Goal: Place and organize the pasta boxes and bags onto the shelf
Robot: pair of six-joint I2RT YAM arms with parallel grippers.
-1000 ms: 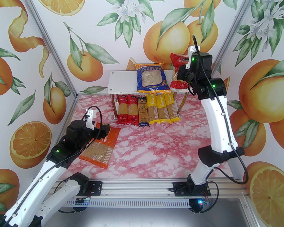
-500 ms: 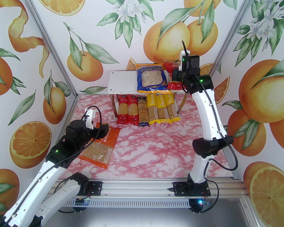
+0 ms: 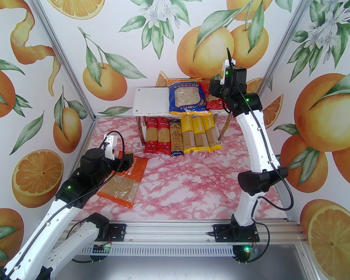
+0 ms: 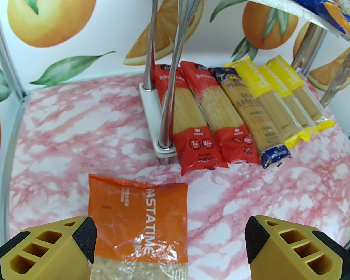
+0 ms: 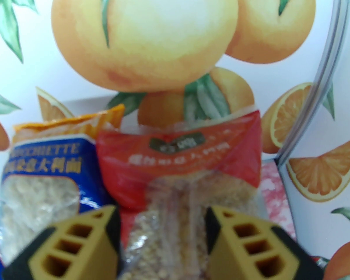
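The left fingers (image 4: 46,249) stood wide apart with nothing between them, hovering low over the top end of the orange bag (image 4: 137,214), which lay flat on the pink marbled worktop (image 3: 192,179) near the left arm, well apart from the shelf (image 3: 150,101). The right fingers (image 5: 245,243) were parted on either side of the clear lower part of the red bag (image 5: 178,159); whether their pads touched it could not be told. That bag sat at the right end of the shelf's top board, just beside the blue bag (image 5: 46,168), which lay at the middle, while the board's left end was bare. Beneath the top board, between the chrome legs, the long packs lay side by side: two red spaghetti packs (image 3: 152,137), a dark blue pack (image 3: 176,138) and three yellow packs (image 3: 199,134), their near ends pointing toward the arms.
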